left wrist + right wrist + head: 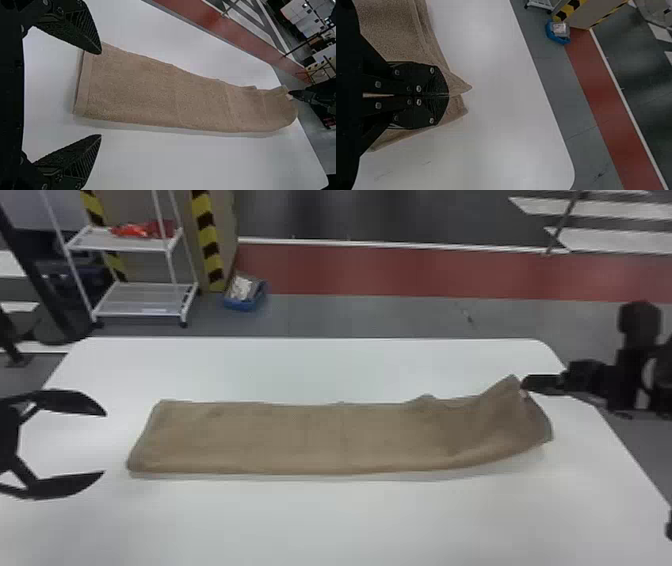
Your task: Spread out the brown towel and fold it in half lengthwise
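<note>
One towel (300,437) lies as a long, narrow brown strip across the white table (320,525), running left to right between the two claws. The left claw (105,444) is spread, both fingers well parted, with only air between their tips. It sits just beyond the towel's left end, its tips pointing at that end and apart from it in the head view. In the left wrist view the hemmed left end of the towel is ahead of the left claw (101,94), and one fingertip overlaps a corner of the cloth; whether it touches there, I cannot tell.

The right claw (523,384) is pressed together on the towel, pinching its far right corner. In the right wrist view its two fingers meet flat, and two points of cloth poke out past the tips. That corner is drawn up into a peak, and the right end is lifted off the table, sloping down to the left with a few soft creases along the far edge. The middle and left of the towel lie nearly flat, with slight ripples.

Past the table, on the floor, are a white cart (141,314) with a red item (142,229) on its upper shelf, a blue bin (241,306) and yellow-and-black striped posts (206,235).
</note>
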{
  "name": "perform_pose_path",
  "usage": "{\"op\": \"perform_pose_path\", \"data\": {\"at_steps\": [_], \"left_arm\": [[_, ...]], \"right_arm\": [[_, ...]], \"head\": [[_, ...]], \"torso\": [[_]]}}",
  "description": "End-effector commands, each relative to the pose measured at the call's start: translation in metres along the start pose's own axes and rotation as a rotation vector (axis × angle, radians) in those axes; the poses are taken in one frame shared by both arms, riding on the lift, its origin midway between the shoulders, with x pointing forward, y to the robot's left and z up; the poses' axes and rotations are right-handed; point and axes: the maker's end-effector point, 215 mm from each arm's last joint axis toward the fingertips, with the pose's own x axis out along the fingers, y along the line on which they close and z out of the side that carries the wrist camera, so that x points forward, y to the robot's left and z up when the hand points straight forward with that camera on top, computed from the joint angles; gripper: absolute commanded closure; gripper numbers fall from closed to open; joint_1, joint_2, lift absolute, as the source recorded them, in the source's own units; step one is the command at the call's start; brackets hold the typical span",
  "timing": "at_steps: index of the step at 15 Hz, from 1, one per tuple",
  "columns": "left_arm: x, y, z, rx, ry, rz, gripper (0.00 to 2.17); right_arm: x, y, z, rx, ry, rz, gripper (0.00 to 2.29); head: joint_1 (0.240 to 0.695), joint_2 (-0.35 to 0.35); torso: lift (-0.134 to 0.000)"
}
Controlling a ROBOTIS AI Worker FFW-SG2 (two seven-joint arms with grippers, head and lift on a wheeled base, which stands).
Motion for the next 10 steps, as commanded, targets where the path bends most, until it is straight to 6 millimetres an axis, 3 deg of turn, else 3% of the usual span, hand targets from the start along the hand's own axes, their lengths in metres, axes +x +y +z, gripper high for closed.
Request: {"op": "perform_pose_path", "data": {"at_steps": [1, 2, 4, 6, 8, 10], "left_arm": [[-0.002, 0.0, -0.001, -0.002, 0.001, 0.002, 0.16], [-0.002, -0.001, -0.001, 0.002, 0.0, 0.003, 0.16], [-0.002, -0.001, -0.001, 0.005, -0.001, 0.003, 0.16], [-0.001, 0.0, 0.001, 0.005, -0.004, 0.005, 0.16], [-0.001, 0.0, 0.001, 0.006, -0.006, 0.006, 0.16], [-0.004, 0.001, 0.0, 0.005, -0.004, 0.009, 0.16]], "right_arm": [[-0.007, -0.005, 0.023, -0.024, -0.102, 0.022, 1.15], [-0.006, -0.009, 0.023, -0.03, -0.096, 0.007, 1.15], [0.013, -0.029, -0.001, -0.069, -0.017, -0.075, 1.15], [0.028, -0.041, -0.011, -0.139, 0.018, -0.141, 1.15], [0.03, -0.042, -0.011, -0.132, 0.013, -0.132, 1.15], [0.016, -0.021, 0.012, -0.111, -0.077, -0.051, 1.15]], "head": [[0.695, -0.06], [0.695, -0.063], [0.695, -0.071], [0.695, -0.082], [0.695, -0.088], [0.695, -0.089]], "torso": [[-0.124], [-0.124], [-0.124], [-0.124], [-0.124], [-0.124]]}}
